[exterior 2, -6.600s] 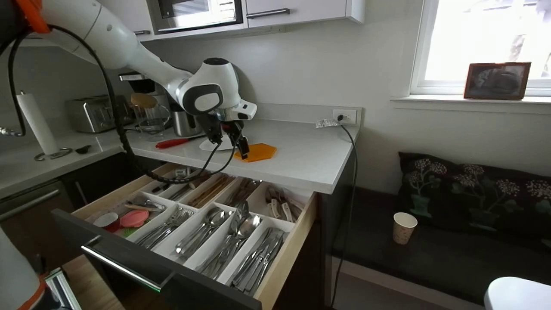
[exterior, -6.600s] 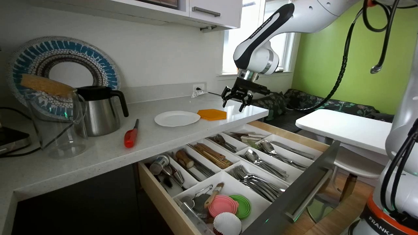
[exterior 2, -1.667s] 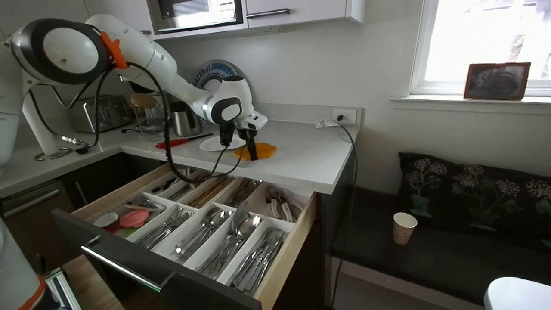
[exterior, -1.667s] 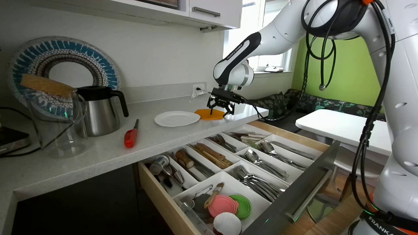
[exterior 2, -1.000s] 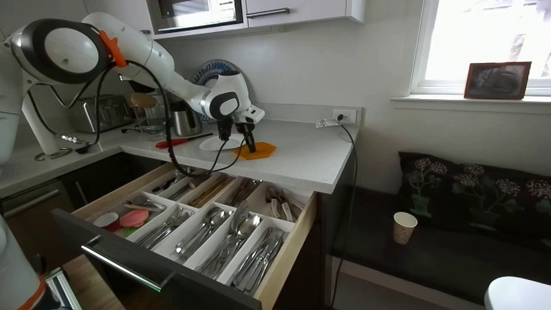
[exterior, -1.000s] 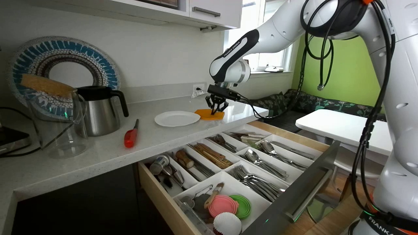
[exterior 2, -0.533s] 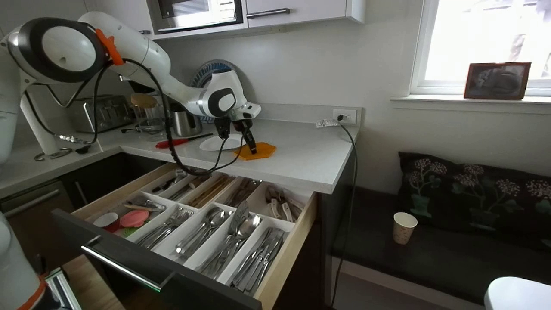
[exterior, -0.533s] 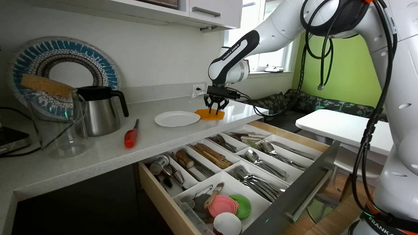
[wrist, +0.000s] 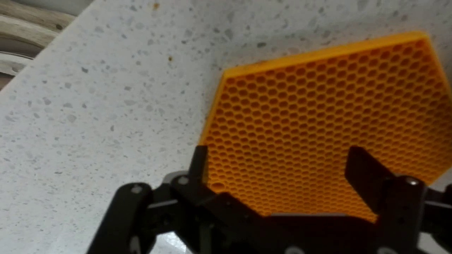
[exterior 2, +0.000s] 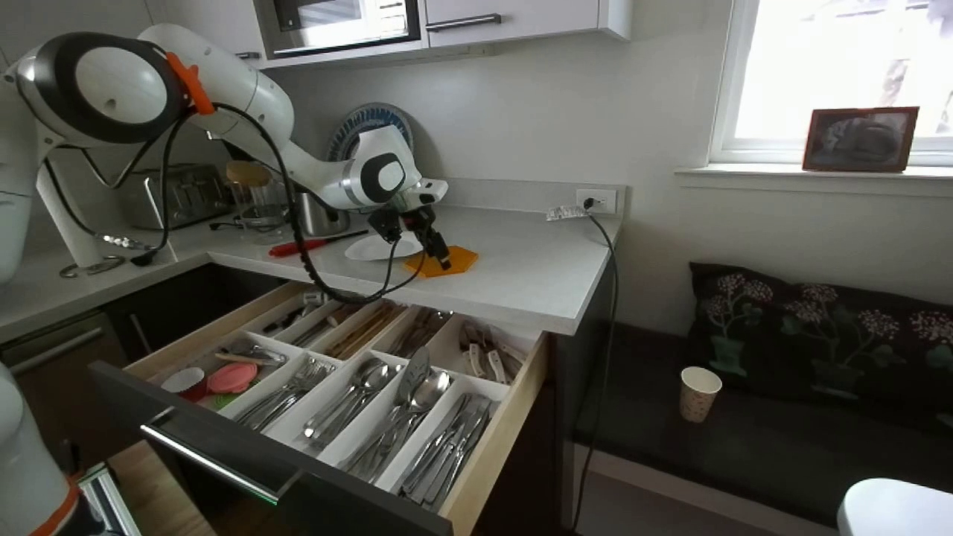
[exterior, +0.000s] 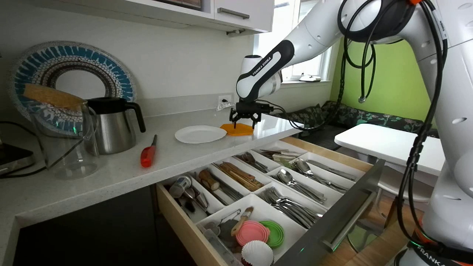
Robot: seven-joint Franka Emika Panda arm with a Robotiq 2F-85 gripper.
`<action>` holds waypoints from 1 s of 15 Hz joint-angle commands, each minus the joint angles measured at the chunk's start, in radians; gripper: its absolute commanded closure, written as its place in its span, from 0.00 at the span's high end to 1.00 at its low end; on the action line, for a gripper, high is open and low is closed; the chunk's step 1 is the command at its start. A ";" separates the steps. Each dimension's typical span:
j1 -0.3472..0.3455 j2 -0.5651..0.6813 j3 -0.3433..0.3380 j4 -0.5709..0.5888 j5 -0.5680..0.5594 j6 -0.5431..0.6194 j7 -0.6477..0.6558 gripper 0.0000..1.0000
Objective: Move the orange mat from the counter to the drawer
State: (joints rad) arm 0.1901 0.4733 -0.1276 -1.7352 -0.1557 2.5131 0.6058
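The orange mat (exterior: 242, 130) lies flat on the white counter (exterior: 207, 117) beside the white plate. It is thin and six-sided with a honeycomb surface, which fills much of the wrist view (wrist: 303, 113). My gripper (exterior: 244, 128) is open right over the mat with nothing held. In the wrist view my gripper (wrist: 277, 150) has one finger at the mat's left edge and the other over its surface; whether they touch it I cannot tell. The drawer (exterior 2: 514, 432), with white divided compartments of cutlery, stands pulled out below the counter.
The white plate (exterior: 200, 134) lies left of the mat. A red-handled tool (exterior: 147, 155), a steel jug (exterior: 115, 129) and a glass pitcher (exterior: 70, 147) stand further along the counter. The counter's front edge overhangs the drawer's back. Hanging cables (exterior 2: 298, 253) trail from the arm.
My gripper came down over the mat from the right and stayed open. The wrist has tilted. The mat has shifted slightly toward the plate.
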 commanded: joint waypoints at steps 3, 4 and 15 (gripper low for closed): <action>0.018 0.044 -0.005 -0.021 -0.053 0.108 -0.038 1.00; 0.015 0.048 -0.004 -0.021 -0.050 0.110 -0.045 1.00; 0.025 0.035 -0.018 -0.038 -0.052 0.083 -0.063 0.24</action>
State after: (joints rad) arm 0.2018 0.4942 -0.1334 -1.7456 -0.1908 2.5890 0.5441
